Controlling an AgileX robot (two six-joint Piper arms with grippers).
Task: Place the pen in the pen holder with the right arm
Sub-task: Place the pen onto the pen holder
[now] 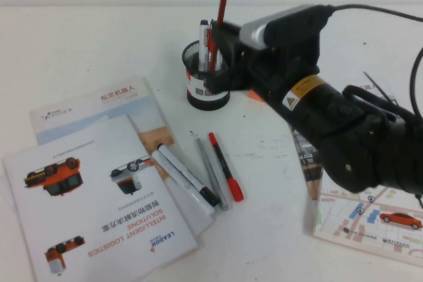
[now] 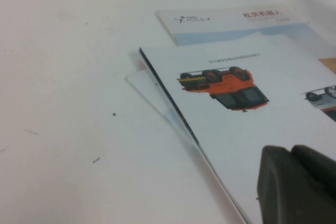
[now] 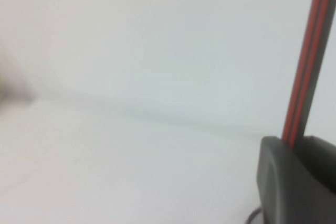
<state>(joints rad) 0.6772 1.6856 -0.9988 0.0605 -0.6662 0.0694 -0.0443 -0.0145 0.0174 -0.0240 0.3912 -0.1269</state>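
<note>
Insertion step under way: right claw (image 1: 221,51) clenching the pen (image 1: 223,1) near-upright directly over the pen holder (image 1: 206,74), lower end seemingly still above the mesh cup, though hidden behind the claw. Judging the next move as easing the pen straight down past the grey pen (image 1: 203,44) standing in the cup, then releasing. High view showing holder, spare markers (image 1: 198,175) and brochures (image 1: 99,203) on the table (image 1: 79,44). Right wrist view showing only the pen (image 3: 310,56) rising out of a claw finger (image 3: 294,182). Left claw (image 2: 296,184) hovering over a brochure (image 2: 247,124); grip state: cannot tell.
</note>
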